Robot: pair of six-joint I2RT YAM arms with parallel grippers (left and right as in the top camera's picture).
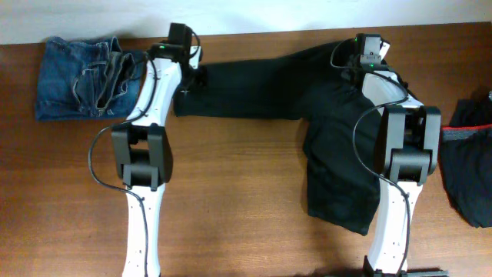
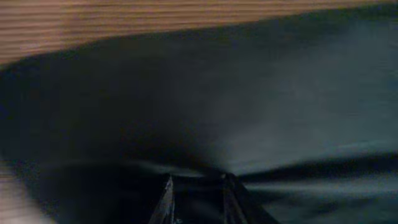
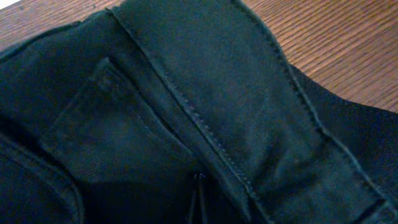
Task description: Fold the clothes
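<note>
The black trousers (image 1: 254, 96) lie across the back of the table, one leg stretched left and the other hanging toward the front (image 1: 338, 185). My left gripper (image 1: 192, 78) is at the hem of the left leg. In the left wrist view its fingers (image 2: 198, 190) are sunk in the black fabric (image 2: 280, 93), which wrinkles toward them. My right gripper (image 1: 355, 68) is at the waist. In the right wrist view its fingertips (image 3: 200, 183) are pressed together in the cloth under the waistband and pocket seam (image 3: 155, 93).
Folded faded blue jeans (image 1: 81, 77) lie at the back left corner, close to the left arm. A dark garment with a reddish band (image 1: 470, 150) lies at the right edge. Bare wooden table (image 1: 238, 192) shows between the arms.
</note>
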